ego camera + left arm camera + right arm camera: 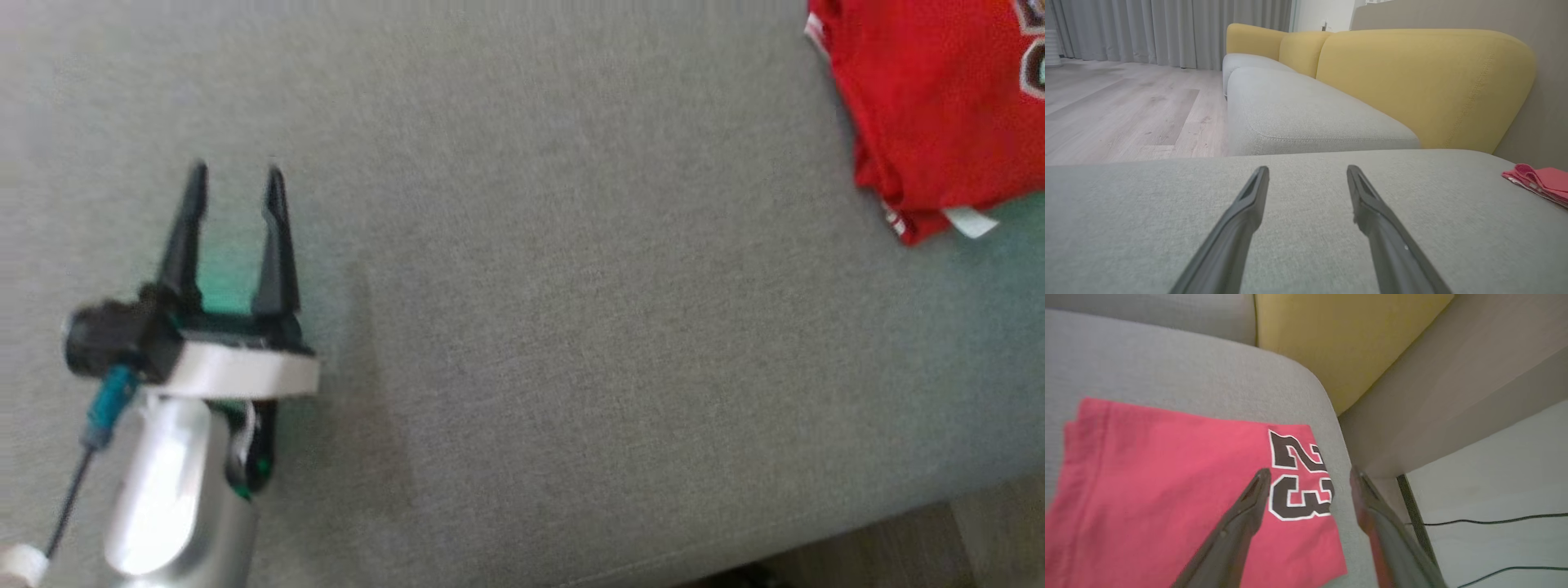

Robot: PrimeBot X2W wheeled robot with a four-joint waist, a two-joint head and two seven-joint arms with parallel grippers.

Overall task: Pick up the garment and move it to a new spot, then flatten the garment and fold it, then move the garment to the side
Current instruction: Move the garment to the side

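Note:
The garment (939,106) is red with a black "23" edged in white. It lies folded flat at the far right corner of the grey sofa seat (571,327). In the right wrist view the garment (1167,490) sits below my right gripper (1310,477), whose fingers stand apart above its numbered edge with nothing between them. My left gripper (235,175) is open over bare grey cushion at the left, well away from the garment. From the left wrist the open left gripper (1308,171) hovers low, and the garment (1541,181) shows as a thin red stack at the far right.
Yellow back cushions (1412,81) line the rear of the sofa. A second grey seat (1306,118) runs off ahead of the left gripper. Wood floor (1118,106) and grey curtains (1167,28) lie beyond. Past the sofa's end, black cables (1494,522) cross a pale floor.

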